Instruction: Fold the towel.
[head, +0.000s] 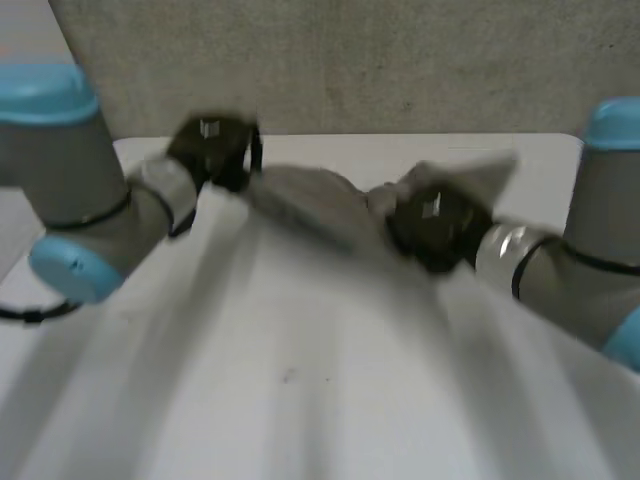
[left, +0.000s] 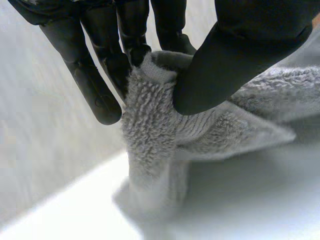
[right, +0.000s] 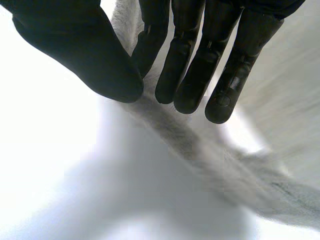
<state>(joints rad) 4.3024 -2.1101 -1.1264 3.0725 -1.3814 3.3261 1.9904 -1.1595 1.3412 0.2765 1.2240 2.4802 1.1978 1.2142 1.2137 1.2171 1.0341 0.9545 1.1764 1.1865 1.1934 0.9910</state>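
1. Head view: the grey, fluffy terry towel (head: 310, 200) hangs bunched between the two black hands, above the far part of the flat white table (head: 300, 400).
2. The left hand (head: 215, 150) closes thumb against fingers on a hemmed edge of the towel; the cloth drapes down from the pinch.
3. The right hand (head: 435, 225) pinches a narrow, stretched strip of towel between thumb and fingers.
4. Risk: that thin strip may slip free if the arms pull apart.
5. Risk: bunched cloth could land crumpled, spoiling the fold.
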